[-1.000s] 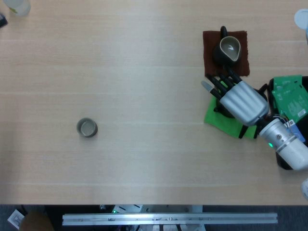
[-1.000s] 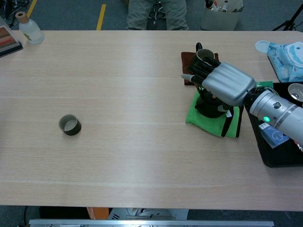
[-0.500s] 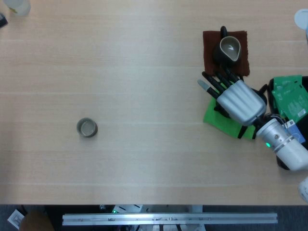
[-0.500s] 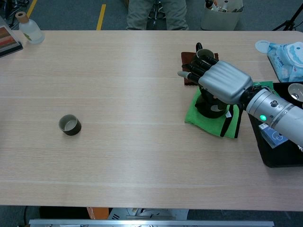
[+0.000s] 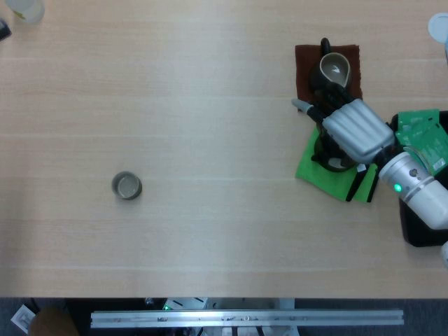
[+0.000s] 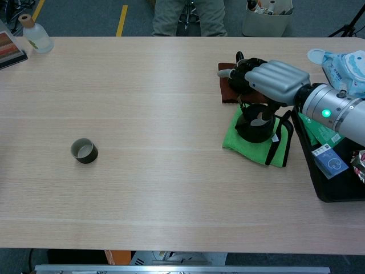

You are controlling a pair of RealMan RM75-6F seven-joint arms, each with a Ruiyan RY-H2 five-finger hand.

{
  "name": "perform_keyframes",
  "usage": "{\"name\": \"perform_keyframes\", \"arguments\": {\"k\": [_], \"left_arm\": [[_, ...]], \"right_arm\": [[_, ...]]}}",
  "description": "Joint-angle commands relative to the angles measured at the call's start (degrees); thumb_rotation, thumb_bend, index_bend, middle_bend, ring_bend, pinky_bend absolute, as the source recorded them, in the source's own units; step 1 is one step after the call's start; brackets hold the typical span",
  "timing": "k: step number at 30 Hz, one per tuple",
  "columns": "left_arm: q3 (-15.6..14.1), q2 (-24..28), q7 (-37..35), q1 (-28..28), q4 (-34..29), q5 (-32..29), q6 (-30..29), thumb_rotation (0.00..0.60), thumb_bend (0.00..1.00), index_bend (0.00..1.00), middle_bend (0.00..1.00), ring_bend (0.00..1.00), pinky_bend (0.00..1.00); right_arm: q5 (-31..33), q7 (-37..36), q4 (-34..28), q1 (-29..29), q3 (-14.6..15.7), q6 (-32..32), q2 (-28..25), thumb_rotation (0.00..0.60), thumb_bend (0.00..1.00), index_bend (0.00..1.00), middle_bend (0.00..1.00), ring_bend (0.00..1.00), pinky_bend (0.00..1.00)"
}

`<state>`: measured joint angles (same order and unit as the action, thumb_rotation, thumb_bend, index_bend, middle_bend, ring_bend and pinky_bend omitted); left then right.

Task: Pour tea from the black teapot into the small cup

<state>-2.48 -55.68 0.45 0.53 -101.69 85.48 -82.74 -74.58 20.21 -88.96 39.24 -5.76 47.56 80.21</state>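
Right hand point(image 5: 355, 131) is hovering over the black teapot point(image 6: 254, 127), which is sitting directly beneath it on the green cloth point(image 5: 306, 166). Fingers are curling downward, seemingly grasping nothing, though the palm is hiding contact. Small cup point(image 5: 127, 186) is lying far leftward. Black pitcher point(image 5: 333, 71) is standing just behind the fingertips, crowding the approach. Left hand is not showing.

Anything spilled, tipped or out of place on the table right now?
Nothing stands out. The small cup stands upright on bare table, the black teapot sits upright on its green cloth, and no liquid shows. The right hand hovers above the teapot.
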Motion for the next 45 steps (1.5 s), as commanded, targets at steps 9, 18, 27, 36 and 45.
{"name": "perform_keyframes", "arguments": {"k": [9,18,27,36,45], "left_arm": [[-0.1,0.5,0.7,-0.1,-0.9,-0.9,0.5,0.600,0.23,0.12,0.11,0.10,0.07],[-0.1,0.7,1.7,0.3,-1.9,-0.6,1.0,0.600,0.23,0.12,0.11,0.10,0.07],[-0.1,0.7,2.2,0.4,-2.3,-0.3,0.9,0.600,0.23,0.12,0.11,0.10,0.07],[-0.3,0.6,2.2,0.3,-2.1,-0.1,0.8,0.600,0.23,0.12,0.11,0.10,0.07],[-0.6,0.6,1.6,0.0,-1.9,0.2,0.5,0.600,0.23,0.12,0.11,0.10,0.07]], "right_arm": [[5.1,-2.1,3.8,2.6,-0.8,-3.9,1.8,0.600,0.00,0.02,0.30,0.22,0.00],[4.7,-5.1,1.5,1.9,0.4,-3.6,-0.9,0.600,0.00,0.02,0.33,0.33,0.00],[3.0,-8.8,-4.2,0.5,1.0,-1.9,-5.6,0.600,0.00,0.02,0.33,0.36,0.00],[-0.6,-10.0,-10.2,-1.3,3.4,-0.1,-10.4,0.600,0.00,0.02,0.33,0.37,0.00],[-3.1,-8.2,-15.0,-3.0,5.7,1.7,-14.2,0.600,0.00,0.02,0.33,0.37,0.00]]}}
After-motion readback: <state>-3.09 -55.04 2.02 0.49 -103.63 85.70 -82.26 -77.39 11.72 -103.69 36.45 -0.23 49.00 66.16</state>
